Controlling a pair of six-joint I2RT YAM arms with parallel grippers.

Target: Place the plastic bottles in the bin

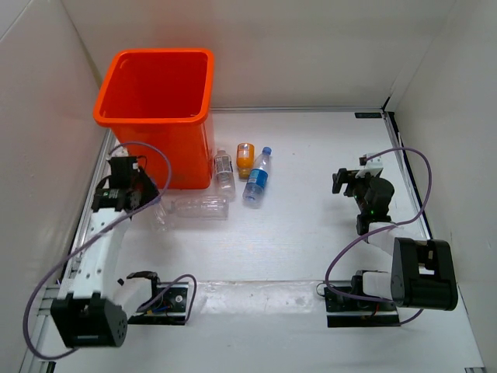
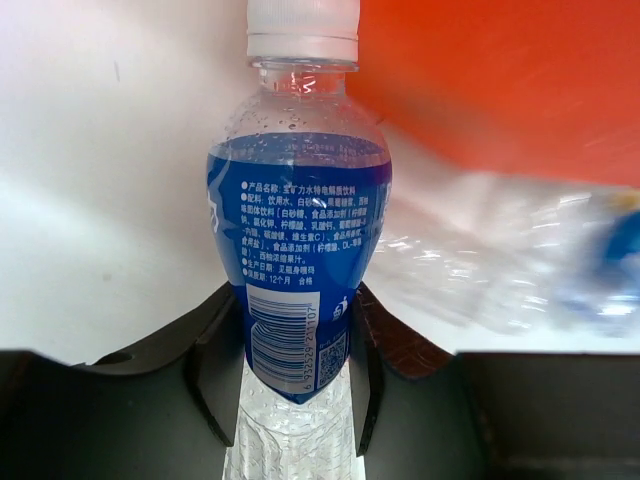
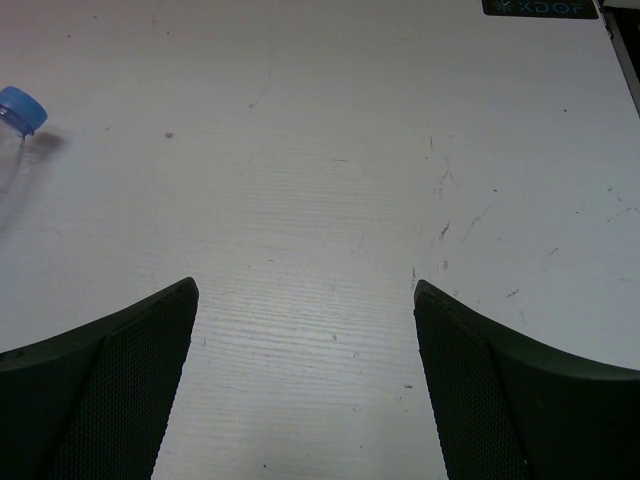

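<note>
The left arm [image 1: 97, 249] is stretching forward along the left of the overhead frame, ending low beside the tall, glossy orange bin [image 1: 171, 151] at upper left; the right arm [image 1: 380, 225] is sitting folded at right. The left gripper [image 2: 290, 385] is clamping its dark fingers [image 2: 215, 380] on a clear, white-capped bottle [image 2: 300, 240] with a blue printed label; a crumpled clear bottle [image 1: 200, 207] is lying just beyond. The right gripper [image 3: 305, 300] is hanging wide apart over the scuffed white table [image 3: 330, 150], gripping nothing.
</note>
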